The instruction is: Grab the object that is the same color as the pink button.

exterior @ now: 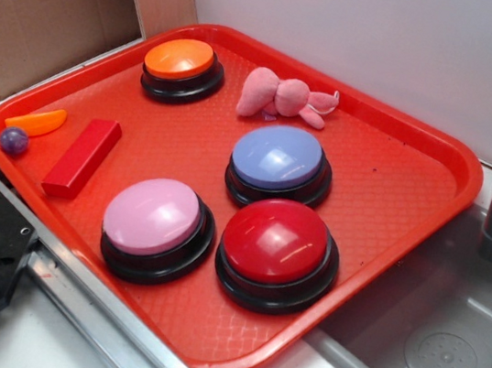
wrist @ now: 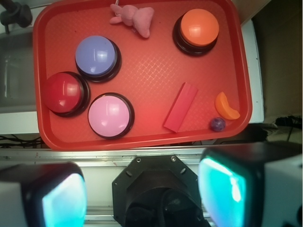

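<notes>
Wrist view looks straight down: gripper point(wrist: 142, 198) hangs high w/ its two teal-lit pads point(wrist: 226, 191) spread wide at the frame's bottom edge, nothing between them. Pink plush toy point(wrist: 135, 18) lies at the tray's point(wrist: 142, 139) opposite rim, well apart from the gripper, across the whole tray & roughly in line w/ the gap between the pads. Exterior view: toy point(exterior: 282, 97) sits near the back rim, between orange button point(exterior: 182, 65) & lavender-blue button point(exterior: 277, 161), touching neither. Long axis runs about parallel to that back rim; fat lumpy end toward the orange button, thin limbs toward the other side. Pink button point(exterior: 155, 224) is at the front, beside red button point(exterior: 277, 249).
</notes>
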